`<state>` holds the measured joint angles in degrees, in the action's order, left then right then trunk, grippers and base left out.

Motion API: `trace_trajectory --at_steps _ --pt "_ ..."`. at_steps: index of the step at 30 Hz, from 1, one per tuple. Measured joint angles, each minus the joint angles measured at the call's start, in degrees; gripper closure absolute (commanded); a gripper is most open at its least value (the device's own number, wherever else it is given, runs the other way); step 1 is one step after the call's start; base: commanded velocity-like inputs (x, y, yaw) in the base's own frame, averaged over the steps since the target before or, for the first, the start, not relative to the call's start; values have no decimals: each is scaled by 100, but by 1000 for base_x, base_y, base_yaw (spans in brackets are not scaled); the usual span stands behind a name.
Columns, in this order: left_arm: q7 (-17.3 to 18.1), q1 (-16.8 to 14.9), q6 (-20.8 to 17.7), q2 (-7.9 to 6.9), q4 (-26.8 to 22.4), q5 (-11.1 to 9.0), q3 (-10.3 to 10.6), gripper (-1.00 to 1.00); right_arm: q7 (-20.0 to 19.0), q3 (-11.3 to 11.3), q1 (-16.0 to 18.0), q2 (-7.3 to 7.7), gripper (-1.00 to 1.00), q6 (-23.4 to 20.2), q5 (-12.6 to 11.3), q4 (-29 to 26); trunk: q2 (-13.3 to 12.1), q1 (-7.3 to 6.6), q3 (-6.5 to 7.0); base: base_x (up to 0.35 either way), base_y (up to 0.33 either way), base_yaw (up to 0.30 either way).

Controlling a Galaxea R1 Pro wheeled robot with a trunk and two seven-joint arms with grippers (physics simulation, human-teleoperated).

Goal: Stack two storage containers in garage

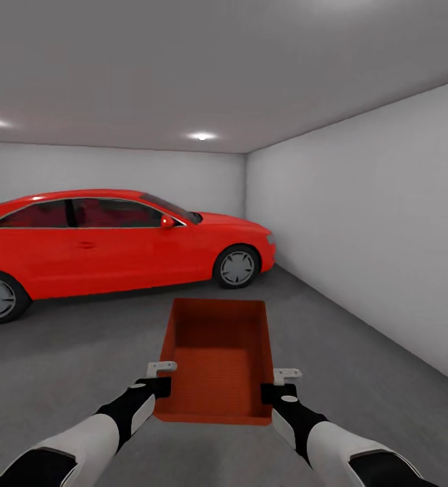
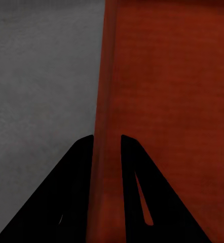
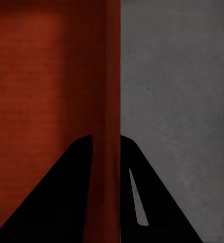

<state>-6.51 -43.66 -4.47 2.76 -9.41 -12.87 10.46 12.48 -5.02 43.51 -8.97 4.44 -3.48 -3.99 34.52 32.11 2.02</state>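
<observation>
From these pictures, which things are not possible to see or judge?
- Head view: the second container does not appear; this orange-red rectangular bin is alone.
- Head view: exactly how high the bin is held above the grey concrete floor; its own base hides the gap.
- Head view: the red coupe car, rear cut off by the edge.
- Wrist views: the bin wall hides how tightly the fingers pinch it.

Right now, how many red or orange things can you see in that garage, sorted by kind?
Cars: 1, the red car.
Bins: 1, the orange-red bin, held by the left gripper and right gripper.
Total: 2.
</observation>
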Motion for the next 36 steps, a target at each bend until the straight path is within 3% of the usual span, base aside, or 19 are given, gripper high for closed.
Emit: trace_trajectory --at_steps 36 --pt "1 0 7 0 3 0 -5 100 0 -5 0 0 100 0 -1 -4 0 0 0 306 203 -251"
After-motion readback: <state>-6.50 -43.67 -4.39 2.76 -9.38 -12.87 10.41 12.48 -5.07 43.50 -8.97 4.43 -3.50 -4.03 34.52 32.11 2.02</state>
